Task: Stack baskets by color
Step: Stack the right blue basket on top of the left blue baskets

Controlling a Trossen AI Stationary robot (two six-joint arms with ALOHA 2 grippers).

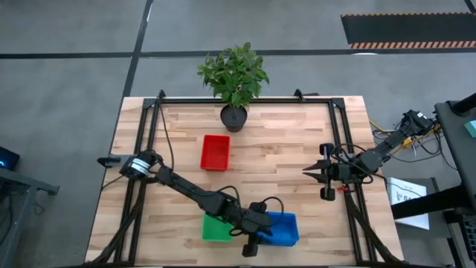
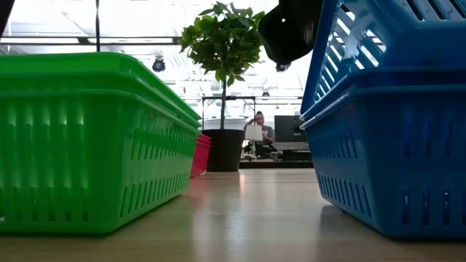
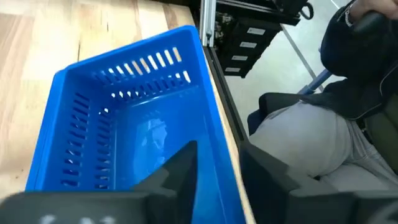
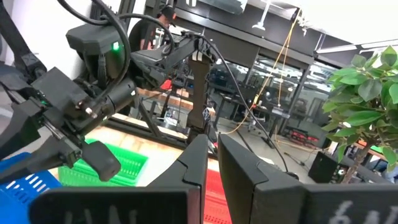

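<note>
Three stacks of mesh-sided plastic baskets: blue basket [image 1: 286, 227] at lower centre-right of the high view, green basket [image 1: 216, 228] just left of it, red basket [image 1: 215, 152] mid-frame below the plant pot [image 1: 233, 117]. Left gripper [image 3: 217, 180] reaching low over the blue basket, fingers straddling its side wall, not yet clamped. Right gripper [image 4: 212, 163] raised at right, fingers pressed together.
</note>
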